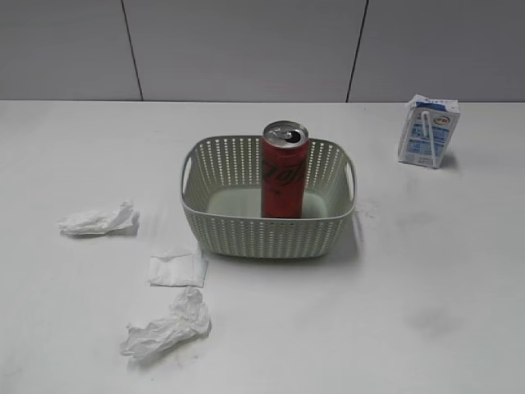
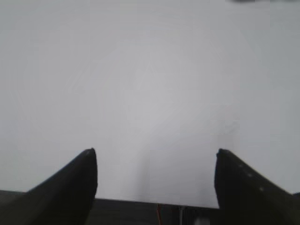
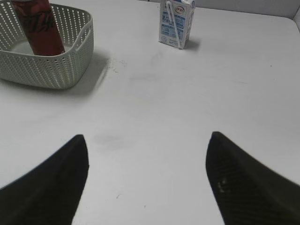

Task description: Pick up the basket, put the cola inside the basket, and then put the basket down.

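The pale sage-green basket [image 1: 238,234] rests on the white table at the middle. The red cola can [image 1: 284,172] stands upright inside it, toward its right half. The right wrist view shows the basket [image 3: 51,70] and the cola [image 3: 40,28] at the upper left. My left gripper [image 2: 154,152] is open over bare table, with nothing between its fingers. My right gripper [image 3: 147,140] is open and empty, well to the right of the basket and nearer the front. Neither gripper shows in the exterior view.
A white-and-blue carton [image 1: 428,131] stands at the back right, also in the right wrist view [image 3: 176,23]. Three crumpled tissues lie left of and in front of the basket: one at the left [image 1: 100,220], one [image 1: 176,269] and one [image 1: 166,328].
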Controlling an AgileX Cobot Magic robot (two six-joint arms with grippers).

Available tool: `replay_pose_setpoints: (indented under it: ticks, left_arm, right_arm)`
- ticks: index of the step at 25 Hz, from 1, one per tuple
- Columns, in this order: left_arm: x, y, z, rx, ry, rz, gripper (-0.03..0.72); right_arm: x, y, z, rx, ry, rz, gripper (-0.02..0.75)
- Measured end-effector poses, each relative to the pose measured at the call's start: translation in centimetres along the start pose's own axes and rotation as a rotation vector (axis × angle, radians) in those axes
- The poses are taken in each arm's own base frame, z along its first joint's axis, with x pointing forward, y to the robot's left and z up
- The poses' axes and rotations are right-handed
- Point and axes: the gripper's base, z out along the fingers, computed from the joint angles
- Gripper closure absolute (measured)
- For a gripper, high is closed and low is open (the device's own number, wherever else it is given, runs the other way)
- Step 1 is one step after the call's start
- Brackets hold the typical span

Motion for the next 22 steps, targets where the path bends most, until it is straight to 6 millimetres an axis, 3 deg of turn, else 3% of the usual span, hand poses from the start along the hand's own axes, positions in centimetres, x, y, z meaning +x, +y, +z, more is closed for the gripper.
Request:
replay_pose_setpoints:
  ticks: [10, 17, 22]
  left_arm:
    - [3.5, 0.0, -4.4, 0.0, -0.364, 0.004, 0.102]
    - [5.4, 0.0, -5.8, 0.0, -0.518, 0.006, 0.102]
    - [5.6, 0.0, -5.9, -0.001, -0.524, 0.006, 0.107]
  right_arm:
    - [0.0, 0.0, 0.0, -0.001, 0.001, 0.001, 0.147]
    - [0.0, 0.0, 0.0, -0.002, 0.001, 0.001, 0.147]
    - [0.0, 0.0, 0.0, -0.002, 0.001, 0.001, 0.147]
